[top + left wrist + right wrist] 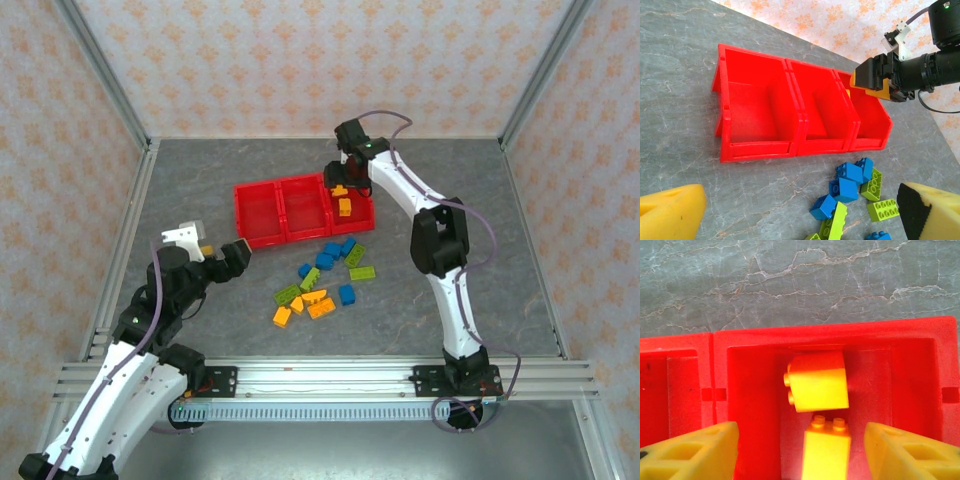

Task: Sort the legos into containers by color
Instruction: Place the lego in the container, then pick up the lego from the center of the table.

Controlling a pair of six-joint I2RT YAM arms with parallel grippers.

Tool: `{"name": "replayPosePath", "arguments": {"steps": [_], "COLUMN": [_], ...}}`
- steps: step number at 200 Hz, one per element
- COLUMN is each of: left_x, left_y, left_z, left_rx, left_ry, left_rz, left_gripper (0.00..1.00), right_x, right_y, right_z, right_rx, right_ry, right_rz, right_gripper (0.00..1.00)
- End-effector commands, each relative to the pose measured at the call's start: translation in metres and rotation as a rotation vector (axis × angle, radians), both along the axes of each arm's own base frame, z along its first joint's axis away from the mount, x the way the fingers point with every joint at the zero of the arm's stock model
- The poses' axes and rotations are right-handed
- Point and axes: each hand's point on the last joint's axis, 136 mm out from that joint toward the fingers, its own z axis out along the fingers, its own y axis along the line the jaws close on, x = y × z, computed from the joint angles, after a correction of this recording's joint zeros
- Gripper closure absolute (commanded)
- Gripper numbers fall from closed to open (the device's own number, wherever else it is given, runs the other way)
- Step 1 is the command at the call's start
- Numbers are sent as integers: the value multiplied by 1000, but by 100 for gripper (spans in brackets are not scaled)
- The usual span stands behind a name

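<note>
The far part of the right bin [871, 129] was hidden in the left wrist view by the right gripper [875, 82], which hung above it; in the top view the rear of that bin was likewise covered, and a patch of orange-yellow was made out in it. In the right wrist view two orange-yellow legos were seen inside the right bin; the upper brick [817, 381] lay with its studs to the left; the lower brick [826, 452] was cut off by the bottom edge, and whether it rested on the floor could not be told. The yellow fingers [692, 452] of the right gripper were spread, red floor showing between each and the lower brick; nothing was pinched. The left gripper [800, 212] was spread wide over the grey table [685, 150], its fingertips cropped by the frame, nothing between them. The red tray [258, 186] stood at mid-table; the loose bricks [322, 282], blue, lime green and orange-yellow, were heaped just in front of it, overlapping, so their number was hard to make out; several were cut off at the lower edge of the left wrist view.
</note>
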Motion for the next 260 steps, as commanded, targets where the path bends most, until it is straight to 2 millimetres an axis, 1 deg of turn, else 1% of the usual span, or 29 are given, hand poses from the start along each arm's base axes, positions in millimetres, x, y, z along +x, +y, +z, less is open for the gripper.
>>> {"name": "replayPosePath", "arguments": {"steps": [1, 24, 33, 52, 59, 73, 93, 97, 113, 136, 149, 154, 169, 197, 207, 225, 236, 260], "left_x": [0, 0, 0, 1, 2, 3, 3, 3, 3, 3, 4, 3, 3, 4, 4, 4, 3, 3], "left_y": [-1, -1, 0, 2, 1, -1, -3, -3, -3, -3, -2, -2, -3, -6, -7, -7, -6, -5], "left_z": [6, 7, 6, 4, 2, -1, -2, -2, -3, -3, -2, -3, -2, -4, -4, -4, -3, -1], "left_rx": [4, 3, 8, 18, 21, 23, 23, 23, 23, 23, 22, 23, 21, 17, 17, 17, 16, 13], "left_ry": [-35, -41, -38, -20, -11, 4, 11, 10, 11, 11, 9, 12, 9, 14, 15, 17, 14, 5], "left_rz": [-9, -11, -5, 8, 3, -6, -14, -15, -16, -15, -11, -11, -15, -32, -37, -35, -31, -26], "left_gripper": [1, 1, 1, 1, 1, 1, 1, 1, 1, 1, 1, 1, 1, 1, 1, 1, 1, 1], "right_x": [-9, -21, -27, -43, -51, -67, -95, -101, -122, -155, -175, -182, -205, -237, -244, -249, -249, -243], "right_y": [2, 5, 4, -3, -5, -11, -20, -23, -34, -51, -54, -52, -47, -46, -48, -52, -55, -56], "right_z": [58, 78, 85, 95, 99, 102, 97, 96, 87, 66, 54, 51, 29, -10, -22, -39, -46, -55], "right_rx": [64, 83, 84, 74, 73, 77, 86, 87, 83, 103, 119, 131, 124, 1, -51, -118, -149, -197], "right_ry": [-74, -88, -93, -93, -95, -88, -60, -53, -28, 11, 21, 28, 79, 169, 191, 218, 225, 230], "right_rz": [1, -1, -12, -55, -67, -83, -107, -117, -168, -282, -316, -309, -234, -99, -73, -41, -35, -24], "right_gripper": [30, 24, 19, 11, 9, 7, 3, 1, 0, 0, 0, 0, 0, 0, 0, 0, 0, 0]}}
